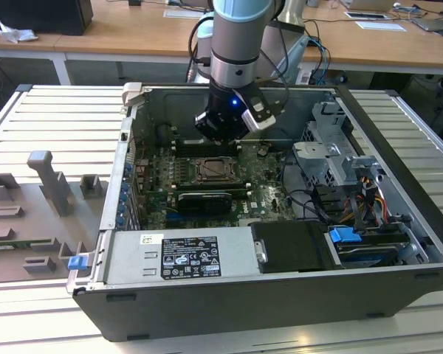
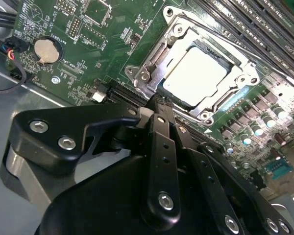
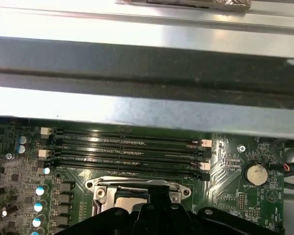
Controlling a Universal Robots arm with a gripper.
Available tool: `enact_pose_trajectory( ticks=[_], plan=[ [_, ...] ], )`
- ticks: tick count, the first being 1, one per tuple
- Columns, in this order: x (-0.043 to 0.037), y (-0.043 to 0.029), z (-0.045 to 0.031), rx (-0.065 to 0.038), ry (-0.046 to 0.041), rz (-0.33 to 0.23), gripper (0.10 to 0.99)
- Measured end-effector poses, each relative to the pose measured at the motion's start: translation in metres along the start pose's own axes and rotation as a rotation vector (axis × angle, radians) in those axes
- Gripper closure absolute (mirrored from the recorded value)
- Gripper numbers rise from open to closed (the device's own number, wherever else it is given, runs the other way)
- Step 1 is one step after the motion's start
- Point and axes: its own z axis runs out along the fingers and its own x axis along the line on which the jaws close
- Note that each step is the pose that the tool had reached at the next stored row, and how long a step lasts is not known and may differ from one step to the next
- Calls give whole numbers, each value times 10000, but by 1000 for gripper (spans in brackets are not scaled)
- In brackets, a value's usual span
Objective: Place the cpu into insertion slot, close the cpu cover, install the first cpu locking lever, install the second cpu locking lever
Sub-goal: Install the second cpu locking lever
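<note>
The cpu (image 2: 196, 76), a pale square chip, lies in the insertion slot (image 2: 206, 115) on the green motherboard (image 2: 88, 29). The silver cpu cover (image 2: 152, 68) lies flat around the chip, which shows through its cut-out. My gripper (image 2: 157, 104) has its black fingers drawn together to a point at the slot's near edge, with nothing visible between them. I cannot tell whether they touch a locking lever. In the exterior view the gripper (image 1: 220, 139) hangs inside the open computer case just behind the slot (image 1: 210, 171). In the first wrist view the cover's edge (image 3: 137, 186) shows ahead of the gripper (image 3: 157, 196).
Long black memory slots (image 3: 127, 147) run beside the socket, with the case's metal wall (image 3: 147, 107) beyond them. A coin battery (image 2: 45, 50) and cables (image 2: 5, 49) sit nearby. A drive cage (image 1: 340, 169) and power supply (image 1: 184, 258) crowd the case. Grey fixtures (image 1: 52, 184) stand outside.
</note>
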Motion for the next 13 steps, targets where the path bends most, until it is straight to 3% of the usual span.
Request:
enact_pose_trajectory(
  ticks=[11, 13],
  plan=[
    [15, -191, -18, 1, 1, 2, 980],
    [16, -194, -39, 4, 1, 5, 980]
  ],
)
